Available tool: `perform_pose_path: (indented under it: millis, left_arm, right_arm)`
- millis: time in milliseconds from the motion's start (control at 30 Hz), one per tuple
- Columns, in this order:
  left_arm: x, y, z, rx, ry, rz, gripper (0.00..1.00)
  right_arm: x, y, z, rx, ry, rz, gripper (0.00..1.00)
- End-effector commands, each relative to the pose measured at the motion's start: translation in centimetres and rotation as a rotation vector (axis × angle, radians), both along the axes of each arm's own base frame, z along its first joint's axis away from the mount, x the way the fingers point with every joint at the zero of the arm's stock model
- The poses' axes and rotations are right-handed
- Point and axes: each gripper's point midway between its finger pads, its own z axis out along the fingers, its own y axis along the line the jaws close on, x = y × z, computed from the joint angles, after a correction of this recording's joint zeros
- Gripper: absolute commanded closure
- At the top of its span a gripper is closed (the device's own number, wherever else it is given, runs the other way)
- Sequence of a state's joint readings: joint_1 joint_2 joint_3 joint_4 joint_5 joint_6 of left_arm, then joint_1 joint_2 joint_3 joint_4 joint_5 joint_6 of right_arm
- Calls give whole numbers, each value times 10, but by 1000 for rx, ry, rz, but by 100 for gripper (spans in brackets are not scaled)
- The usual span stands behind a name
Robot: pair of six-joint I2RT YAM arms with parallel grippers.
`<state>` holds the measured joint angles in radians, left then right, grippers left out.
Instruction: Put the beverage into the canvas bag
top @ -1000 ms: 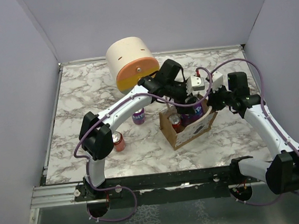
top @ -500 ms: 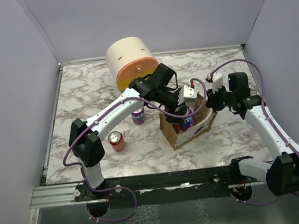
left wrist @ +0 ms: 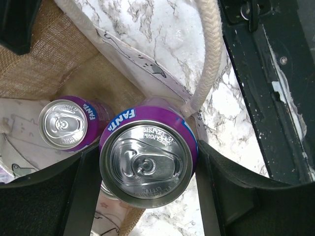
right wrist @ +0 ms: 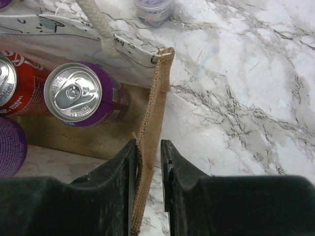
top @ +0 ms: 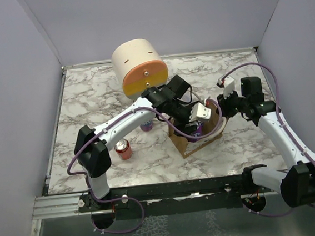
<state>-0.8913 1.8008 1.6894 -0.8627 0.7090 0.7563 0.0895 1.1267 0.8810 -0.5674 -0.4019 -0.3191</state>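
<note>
The tan canvas bag (top: 204, 138) stands open at the table's middle right, with cream rope handles (left wrist: 209, 54). My left gripper (top: 194, 126) is shut on a purple Fanta can (left wrist: 147, 162) and holds it upright, high in the bag's mouth. Beside it in the bag are another purple can (left wrist: 66, 124) and a red can (right wrist: 10, 83). In the left wrist view, my left gripper (left wrist: 147, 169) has a finger on each side of the can. My right gripper (top: 222, 107) pinches the bag's burlap side wall (right wrist: 155, 98) at its top edge, seen in the right wrist view (right wrist: 147, 157).
A big cream cylinder with an orange face (top: 138, 67) stands at the back. A purple can (top: 145, 125) stands on the marble left of the bag, half hidden by my left arm. A red can (top: 123, 149) stands nearer the front left.
My left gripper has moved sideways with the purple can at the bag's mouth. My right gripper has stayed on the bag's wall.
</note>
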Motion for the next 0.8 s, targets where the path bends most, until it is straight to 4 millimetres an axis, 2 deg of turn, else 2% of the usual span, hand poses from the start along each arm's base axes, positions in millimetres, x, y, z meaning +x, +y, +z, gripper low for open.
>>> perform_pose_path:
  millis: [0,433,767]
  left_arm:
    - [-8,-7,7,-27,-64,-68,100]
    - [14,-38,-3,-41,-146,-11,100]
    - [21,-37,-31,29,-175,-31,100]
  right_arm:
    - [-4,1,4,16,-23,21,74]
    - [-5,2,4,20,-24,25,71]
    - [-6,3,1,27,-23,31,70]
